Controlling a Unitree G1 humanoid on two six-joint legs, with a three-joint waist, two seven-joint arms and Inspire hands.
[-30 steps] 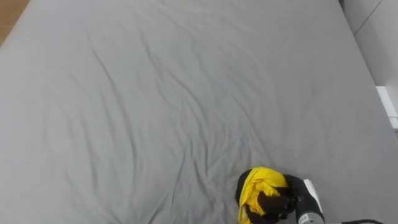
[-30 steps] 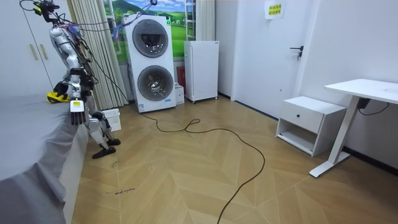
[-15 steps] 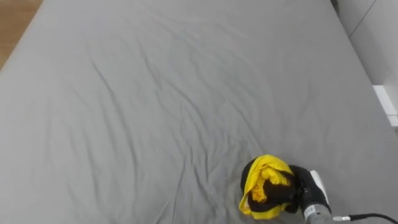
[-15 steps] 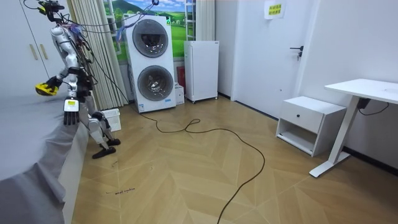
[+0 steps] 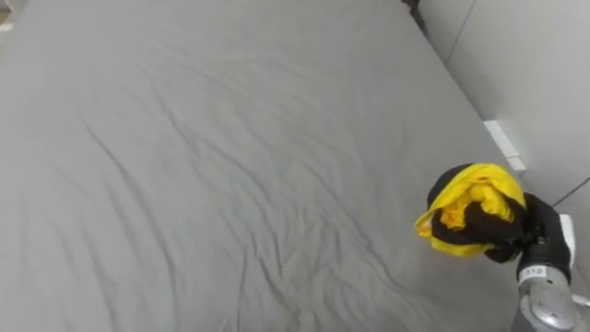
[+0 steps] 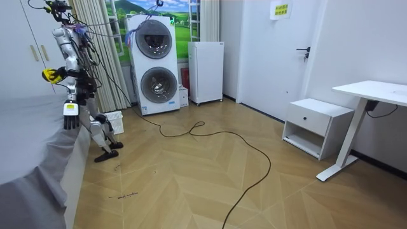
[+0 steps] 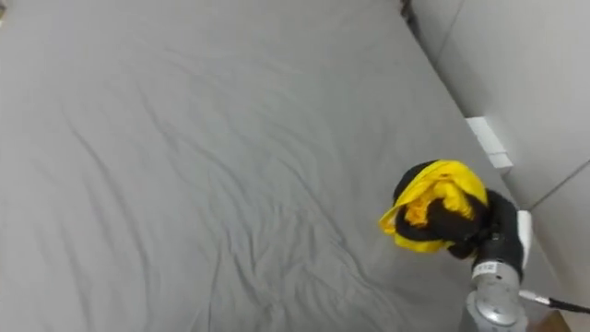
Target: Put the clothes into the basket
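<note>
- Yellow garment: bunched into a ball with dark cloth showing in its folds, held clear above the bed, at 4 o'clock in the eye views.
- Right hand: fingers curled tight around the garment from its 4 o'clock side.
- Left hand: hangs beside the bed edge in the room view; its fingers look straight and loose, though it is small there.
- Grey sheet: creased, covers the bed from 7 o'clock round to 1 o'clock.
- White wall: runs along the bed's far edge at 2 o'clock, with a white strip low on it, near the garment.
- White slatted basket: on the floor by the robot's legs, at 3 o'clock of them in the room view, apart from the garment.
- Curtain: hangs just behind the robot.
- Stacked washer and dryer and white cabinet: against the back wall, at 3 o'clock of the robot.
- Wooden floor: open between the bed and the bedside cabinet and desk.
</note>
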